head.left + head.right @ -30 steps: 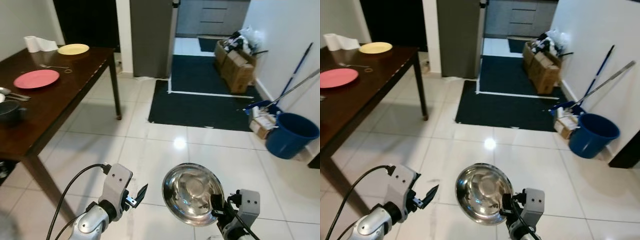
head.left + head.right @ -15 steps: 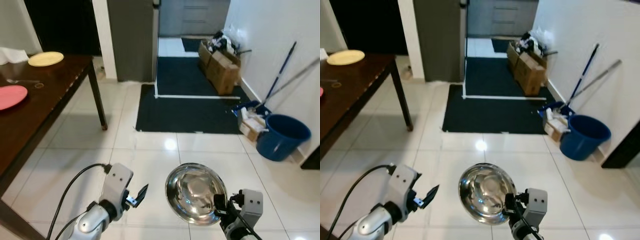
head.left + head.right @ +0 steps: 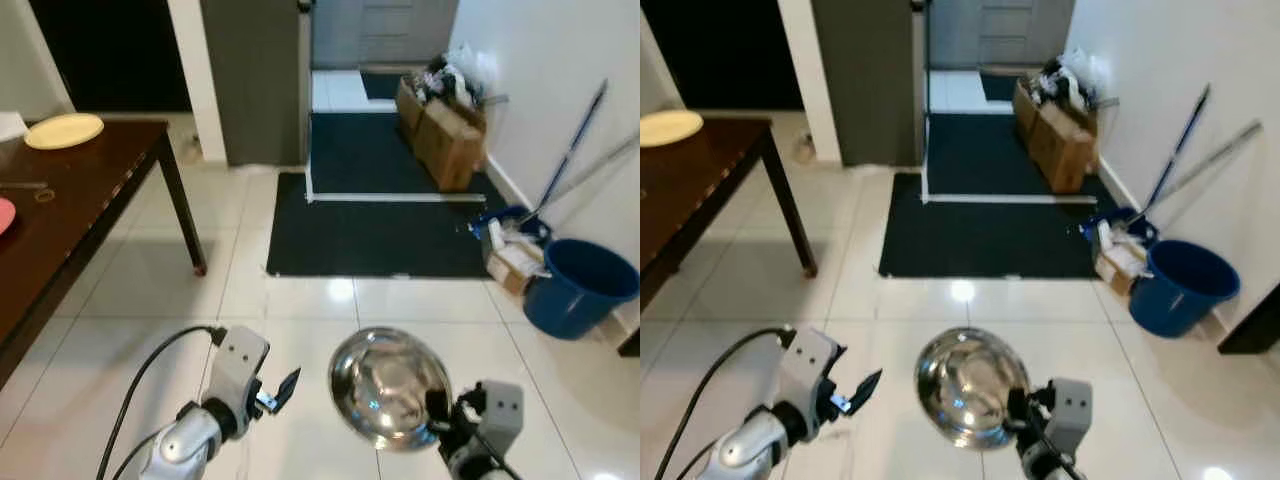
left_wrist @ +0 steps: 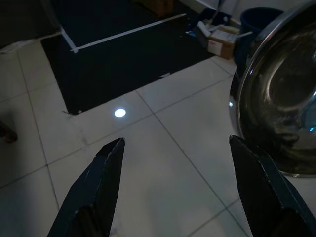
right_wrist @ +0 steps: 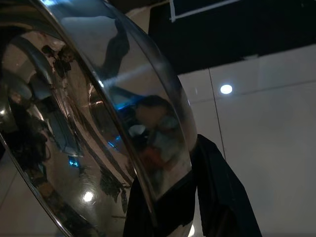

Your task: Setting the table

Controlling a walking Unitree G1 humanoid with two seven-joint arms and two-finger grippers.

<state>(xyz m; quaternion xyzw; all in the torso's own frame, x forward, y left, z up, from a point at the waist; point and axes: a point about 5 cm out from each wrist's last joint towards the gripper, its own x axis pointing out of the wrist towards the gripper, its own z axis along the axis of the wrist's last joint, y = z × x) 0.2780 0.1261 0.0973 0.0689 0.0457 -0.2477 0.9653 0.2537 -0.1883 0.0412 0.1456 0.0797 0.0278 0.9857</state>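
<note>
I have the right gripper (image 3: 437, 412) low in my head view at about 5 o'clock, its black fingers (image 5: 217, 197) pinched onto the rim of a steel bowl (image 3: 390, 386). The bowl is held tilted up on edge, its shiny inside facing me, above the white tiled floor (image 3: 290, 320). From the right wrist camera I see the rim running between the two fingers, one inside the bowl and one outside.

My left gripper (image 4: 173, 187) sits at about 7 o'clock in the head view, just beside the bowl but not touching it. Its two fingers are spread wide apart and hold nothing; through the left wrist camera I see bare tile between them and the bowl's edge off to one side. A black cable (image 3: 150, 370) loops from that arm.

The dark wooden table (image 3: 80, 200) runs along my 9 to 10 o'clock, well apart from the bowl. On it I make out a yellow plate (image 3: 65, 131) near the far corner and the edge of a red plate (image 3: 4, 215) closer to me.

Ahead at 12 o'clock lies a dark mat (image 3: 385, 215) with a white line across it. At 1 o'clock stand cardboard boxes (image 3: 445, 135). At 3 o'clock a blue bucket (image 3: 582, 287) sits against the wall, with mop handles (image 3: 575, 155) leaning above it.
</note>
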